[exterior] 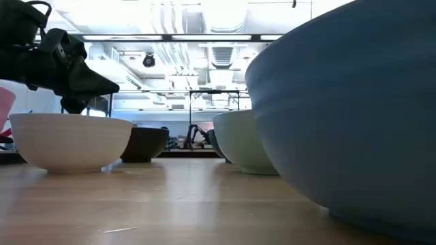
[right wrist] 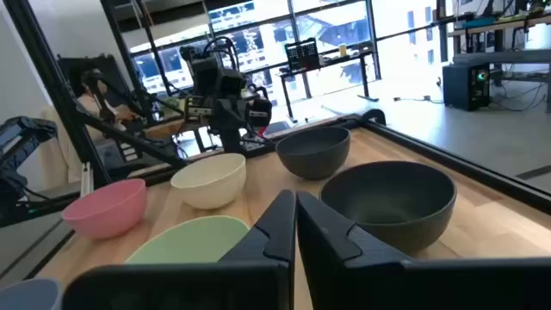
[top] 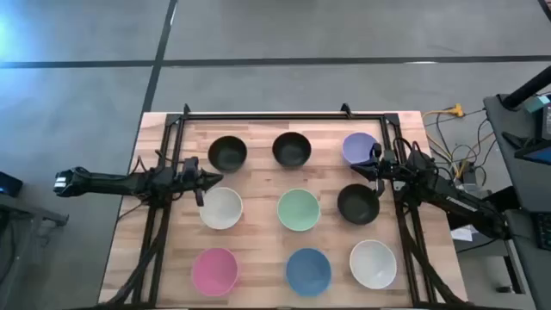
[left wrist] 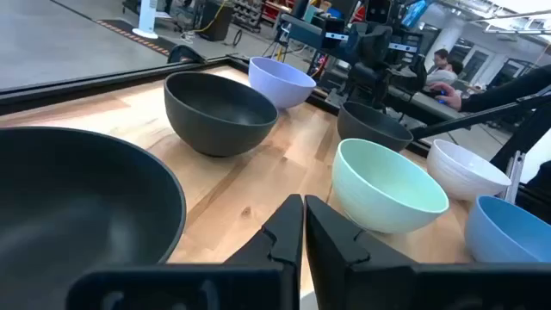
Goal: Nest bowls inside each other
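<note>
Nine bowls stand upright on the table in three rows. The far row holds a black bowl, a second black bowl and the lavender bowl. In the middle row are a white bowl, the mint bowl and a third black bowl. Nearest are the pink bowl, the blue bowl and another white bowl. My left gripper is shut, just over the far rim of the middle-row white bowl. My right gripper is shut, between the lavender bowl and the black bowl near it.
A black metal frame runs along the table's far edge and down both sides. Cables and equipment lie beyond the right edge. Bare wood shows in the narrow strips between the bowls. In the low view the blue bowl fills the right half.
</note>
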